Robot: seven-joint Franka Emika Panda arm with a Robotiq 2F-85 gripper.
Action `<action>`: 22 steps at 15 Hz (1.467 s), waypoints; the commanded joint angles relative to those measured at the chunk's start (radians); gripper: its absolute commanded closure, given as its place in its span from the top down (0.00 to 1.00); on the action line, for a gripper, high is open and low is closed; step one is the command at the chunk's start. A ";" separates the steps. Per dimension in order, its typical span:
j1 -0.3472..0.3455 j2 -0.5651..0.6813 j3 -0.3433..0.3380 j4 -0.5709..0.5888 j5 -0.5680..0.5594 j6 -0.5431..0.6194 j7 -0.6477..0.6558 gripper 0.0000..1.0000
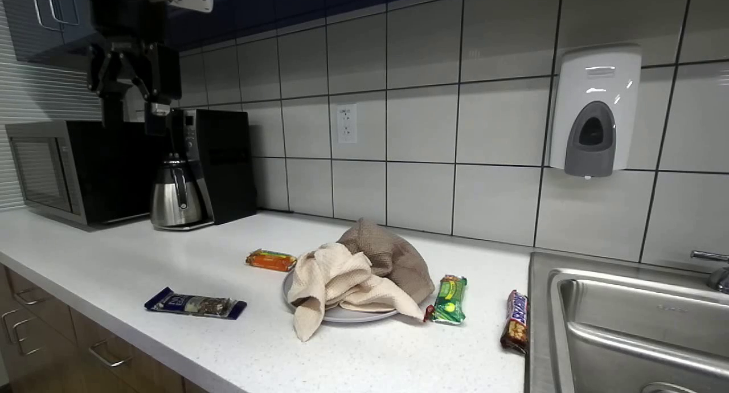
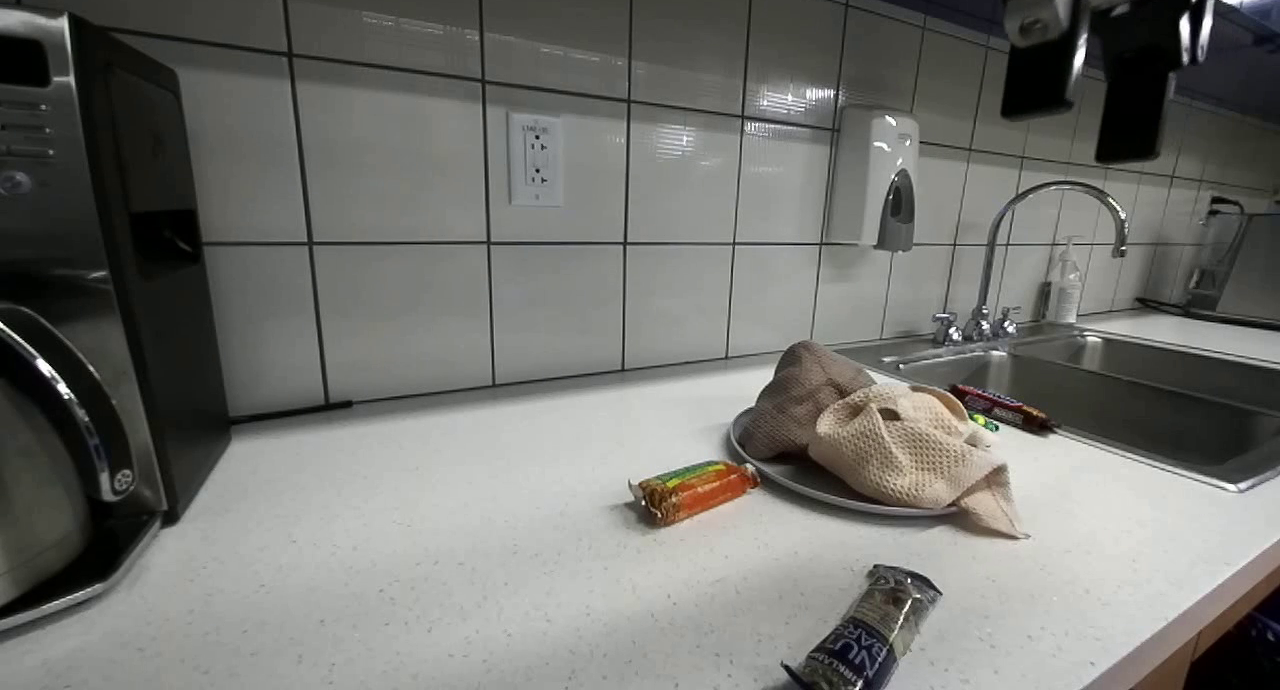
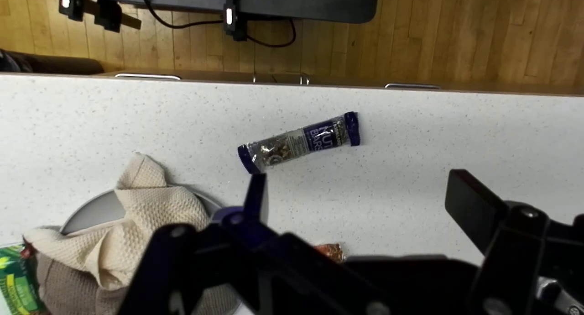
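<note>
On the white counter (image 1: pixel 256 342), the nut bar (image 3: pixel 299 142) lies near the plate (image 3: pixel 93 212). The gripper (image 3: pixel 358 182) hangs well above plate height, empty, jaws wide apart. The nut bar should handle as light, fairly stiff and slippery, best held across the middle.
</note>
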 commanded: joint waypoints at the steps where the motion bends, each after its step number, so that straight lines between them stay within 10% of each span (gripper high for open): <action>1: -0.022 -0.035 0.036 -0.038 -0.037 0.070 0.028 1.00; 22: -0.168 -0.011 0.029 -0.208 -0.195 0.377 0.206 1.00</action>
